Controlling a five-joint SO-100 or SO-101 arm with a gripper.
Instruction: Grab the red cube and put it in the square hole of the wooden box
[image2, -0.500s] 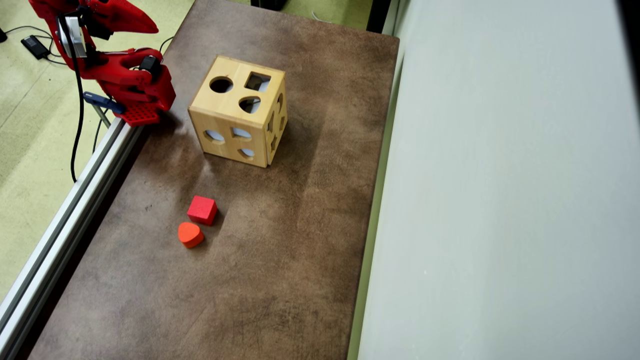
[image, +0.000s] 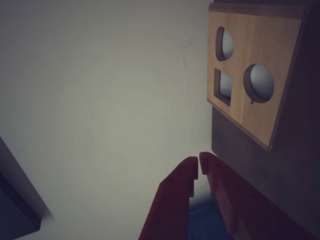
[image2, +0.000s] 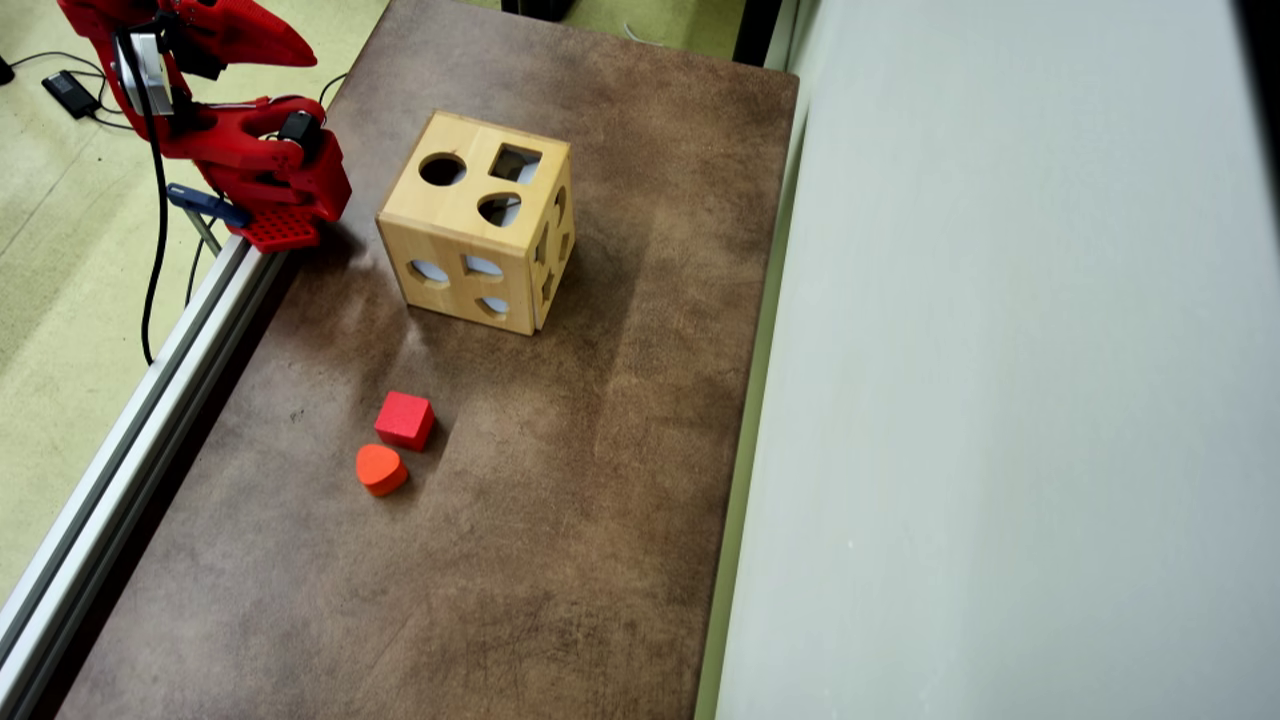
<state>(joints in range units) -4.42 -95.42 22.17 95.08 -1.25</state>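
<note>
**While the hand waits folded at the corner, cube and box sit untouched**

Though the red arm (image2: 240, 150) is tucked up over the far left corner of the desk (image2: 620, 480) in the overhead view, its hand (image: 198, 165) shows plainly in the wrist view: the two red fingers meet at their tips, clenched on nothing.

Just ahead of the hand and to its right in the wrist view stands the wooden box (image2: 478, 235), one face turned toward it with three cut-outs. From above, the top of the box carries a round hole, a square hole (image2: 515, 163) and a rounded one; pale light shows through the openings, and I cannot tell whether anything lies inside.

The red cube (image2: 404, 419) rests on the desk well away from the hand, off to the right of the box as the arm faces it, with an orange heart block (image2: 380, 469) just beside it, near but apart.

An aluminium rail (image2: 150, 410) runs along the desk edge on the arm's side; a pale wall (image2: 1000, 400) borders the opposite edge. Between box and wall, and past the two blocks, the brown surface lies open.
</note>
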